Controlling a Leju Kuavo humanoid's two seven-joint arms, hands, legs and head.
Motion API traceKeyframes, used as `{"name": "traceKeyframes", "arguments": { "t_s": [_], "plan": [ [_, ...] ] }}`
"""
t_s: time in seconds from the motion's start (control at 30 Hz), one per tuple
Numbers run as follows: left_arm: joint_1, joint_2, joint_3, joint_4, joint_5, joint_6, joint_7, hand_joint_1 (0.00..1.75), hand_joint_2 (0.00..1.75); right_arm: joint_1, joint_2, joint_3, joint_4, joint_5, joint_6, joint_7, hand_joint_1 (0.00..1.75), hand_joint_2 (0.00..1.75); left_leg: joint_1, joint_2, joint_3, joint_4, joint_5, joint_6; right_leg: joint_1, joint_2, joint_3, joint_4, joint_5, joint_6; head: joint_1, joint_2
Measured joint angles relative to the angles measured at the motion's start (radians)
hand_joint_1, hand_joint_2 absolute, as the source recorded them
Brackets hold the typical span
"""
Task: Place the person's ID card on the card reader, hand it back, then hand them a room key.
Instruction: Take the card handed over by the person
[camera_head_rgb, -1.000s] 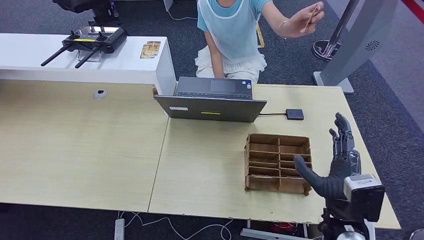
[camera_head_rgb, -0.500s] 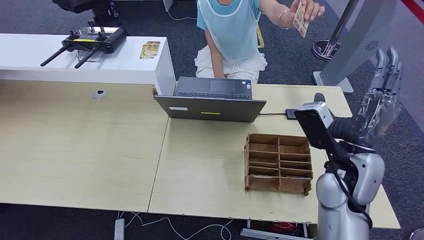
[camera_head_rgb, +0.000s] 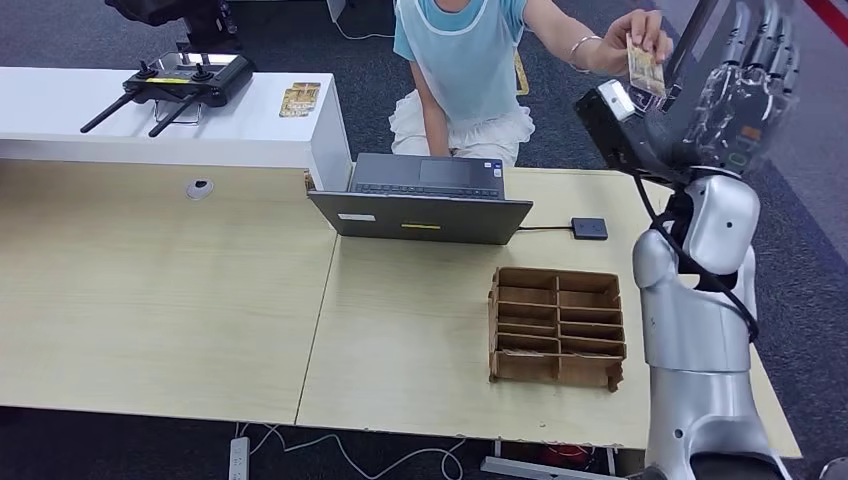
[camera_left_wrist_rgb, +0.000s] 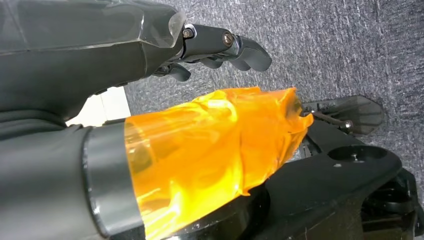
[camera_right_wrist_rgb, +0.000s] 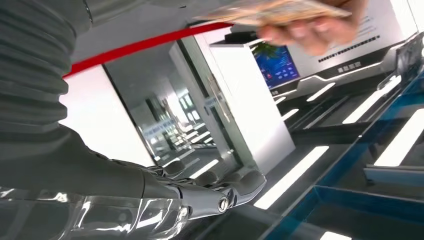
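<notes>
A: Spanning most of the head view is the tabletop (camera_head_rgb: 150, 300), with a grey laptop (camera_head_rgb: 425, 200) at its far edge and a person (camera_head_rgb: 465, 70) seated behind it.

B: And nearer the robot?

A: A brown divided box (camera_head_rgb: 556, 325) sits on the tabletop, and a small black reader (camera_head_rgb: 590, 228) lies beside the laptop, joined to it by a cable.

B: Where's the right hand (camera_head_rgb: 745, 75)?

A: Raised high, fingers spread and holding nothing, just beside the card (camera_head_rgb: 645, 66).

B: Who has the card?

A: The person's hand (camera_head_rgb: 630, 38) pinches it, held out toward the robot; touching or not, I cannot tell.

B: The left hand (camera_left_wrist_rgb: 215, 47)?

A: Hanging over carpet, fingers extended, nothing in them.
</notes>
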Motion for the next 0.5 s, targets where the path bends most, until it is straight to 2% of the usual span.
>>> {"name": "traceKeyframes", "arguments": {
  "t_s": [0.27, 0.33, 0.37, 0.47, 0.5],
  "plan": [
    [0.001, 0.003, -0.014, 0.0, -0.011, -0.003, 0.005, 0.0, 0.0, -0.098, -0.091, 0.149, 0.202, 0.011, -0.003, 0.083, 0.0, 1.75, 0.0, -0.001, 0.0, 0.0, 0.0, 0.0, 0.0, 0.0, 0.0, 0.0, 0.0, 0.0, 0.0, 0.0],
    [0.001, 0.003, -0.015, 0.0, -0.013, -0.003, 0.006, 0.0, 0.0, -0.106, -0.101, 0.162, 0.228, 0.011, -0.005, 0.083, 0.1, 1.75, 0.0, -0.001, 0.0, 0.0, 0.0, 0.0, 0.0, -0.001, 0.0, 0.0, 0.0, 0.0, 0.0, 0.0],
    [0.001, 0.003, -0.015, 0.0, -0.013, -0.003, 0.006, 0.0, 0.0, -0.11, -0.104, 0.164, 0.238, 0.011, -0.005, 0.083, 0.34, 1.75, 0.0, -0.001, 0.0, 0.0, 0.0, 0.0, 0.0, -0.001, 0.0, 0.0, 0.0, 0.0, 0.0, 0.0],
    [0.001, 0.003, -0.016, 0.0, -0.013, -0.003, 0.006, 0.0, 0.0, -0.121, -0.115, 0.167, 0.263, 0.011, -0.006, 0.079, 1.42, 1.75, 0.0, -0.001, 0.0, 0.0, 0.0, 0.0, 0.0, -0.001, 0.0, 0.0, 0.0, 0.0, 0.0, 0.0],
    [0.001, 0.003, -0.016, 0.0, -0.013, -0.003, 0.006, 0.0, 0.0, -0.124, -0.118, 0.167, 0.269, 0.011, -0.007, 0.076, 1.63, 1.75, 0.0, -0.001, 0.0, 0.0, 0.0, 0.0, 0.0, 0.0, 0.0, 0.0, 0.0, 0.0, 0.0, 0.0]
  ]
}}
